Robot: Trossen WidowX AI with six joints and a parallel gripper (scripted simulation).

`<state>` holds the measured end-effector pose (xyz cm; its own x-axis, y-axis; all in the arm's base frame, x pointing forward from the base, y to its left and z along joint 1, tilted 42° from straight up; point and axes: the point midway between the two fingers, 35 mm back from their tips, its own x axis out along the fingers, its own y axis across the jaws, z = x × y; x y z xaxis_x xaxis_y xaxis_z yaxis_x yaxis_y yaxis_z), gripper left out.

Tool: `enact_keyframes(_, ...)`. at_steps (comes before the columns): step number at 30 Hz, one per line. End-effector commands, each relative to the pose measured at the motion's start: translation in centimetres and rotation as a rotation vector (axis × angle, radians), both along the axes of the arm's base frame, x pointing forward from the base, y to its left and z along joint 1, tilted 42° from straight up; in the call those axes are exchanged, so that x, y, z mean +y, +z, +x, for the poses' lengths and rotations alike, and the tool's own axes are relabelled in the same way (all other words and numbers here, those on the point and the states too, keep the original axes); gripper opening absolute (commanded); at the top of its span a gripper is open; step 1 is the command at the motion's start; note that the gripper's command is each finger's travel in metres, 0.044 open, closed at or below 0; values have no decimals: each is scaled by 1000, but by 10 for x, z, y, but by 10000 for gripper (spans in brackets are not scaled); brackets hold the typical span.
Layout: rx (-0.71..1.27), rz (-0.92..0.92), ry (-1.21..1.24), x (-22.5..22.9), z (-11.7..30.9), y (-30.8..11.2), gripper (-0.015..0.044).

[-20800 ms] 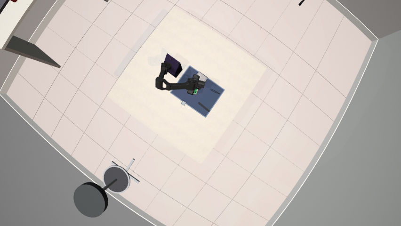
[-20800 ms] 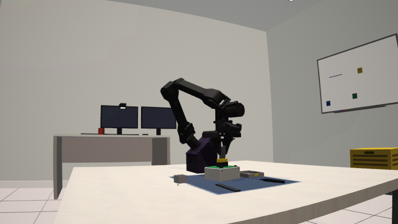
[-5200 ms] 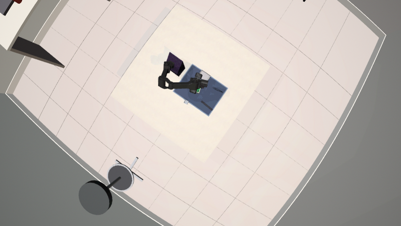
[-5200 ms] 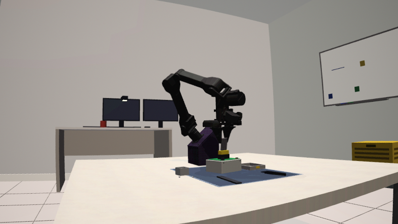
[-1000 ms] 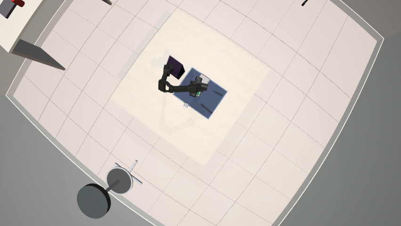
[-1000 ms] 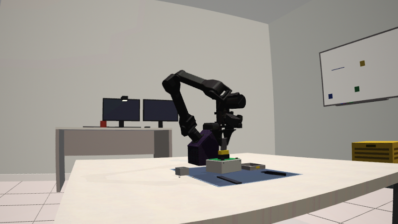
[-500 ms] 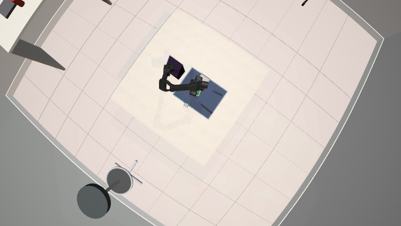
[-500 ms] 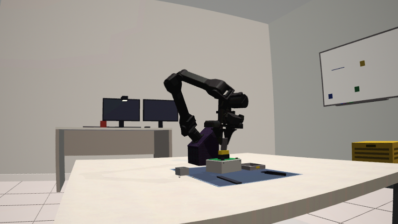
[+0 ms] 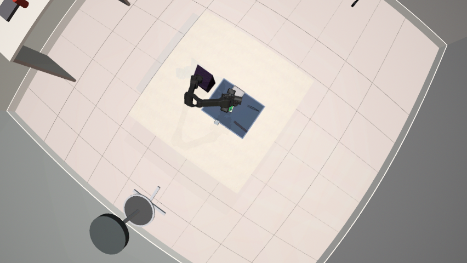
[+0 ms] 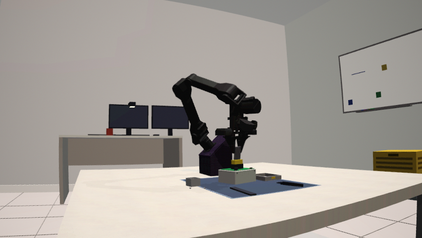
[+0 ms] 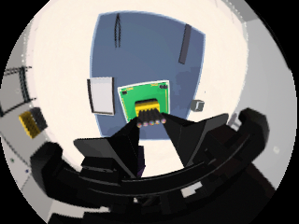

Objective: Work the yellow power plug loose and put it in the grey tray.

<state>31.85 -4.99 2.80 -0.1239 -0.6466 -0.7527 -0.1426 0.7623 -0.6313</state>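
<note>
At the left of the exterior frame, you had a desk [image 9: 32, 22] [image 10: 115, 150] standing beyond the table [image 9: 228, 163] [image 10: 147, 207] [image 11: 61, 51]. Farther right, a small grey block [image 9: 216, 122] [image 10: 192, 181] [image 11: 198, 105] sat at the left edge of the blue mat [image 9: 246, 115] [image 10: 212, 186] [image 11: 140, 51]. Next came the arm's dark purple base [image 9: 204, 78] [image 10: 208, 165], the arm [image 9: 209, 102] [image 10: 188, 100] arching up and over toward the centre. Right of centre, your pincer [image 9: 230, 102] [image 10: 237, 152] [image 11: 149, 118] pointed down, clamped on the yellow plug [image 10: 237, 161] [image 11: 147, 104]. The plug was upright over its black socket [image 10: 237, 166], on the green circuit board [image 9: 230, 108] [image 10: 225, 169] [image 11: 135, 91] atop a pale box [image 10: 236, 176]; how deeply it was seated, you couldn't tell. A dark strip [image 9: 240, 126] [image 10: 242, 191] [image 11: 185, 44] lay in front of the box. Just right of the box was the grey tray [image 9: 238, 89] [image 10: 261, 177] [image 11: 113, 95], with dark tweezers [image 9: 253, 107] [image 10: 292, 184] [image 11: 118, 30] toward the mat's right corner. A yellow crate [image 10: 392, 160] [image 11: 30, 122] stood at the lower right, below the whiteboard [image 10: 363, 85].
</note>
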Motion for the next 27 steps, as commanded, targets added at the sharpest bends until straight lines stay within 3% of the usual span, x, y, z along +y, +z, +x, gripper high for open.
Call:
enact_keyframes(1,-19,-104,47,18,1,3,0)
enact_keyframes(7,-20,-136,53,20,0,2,0)
enact_keyframes(19,-9,121,5,6,4,19,0)
enact_keyframes(27,-15,-17,31,16,2,12,0)
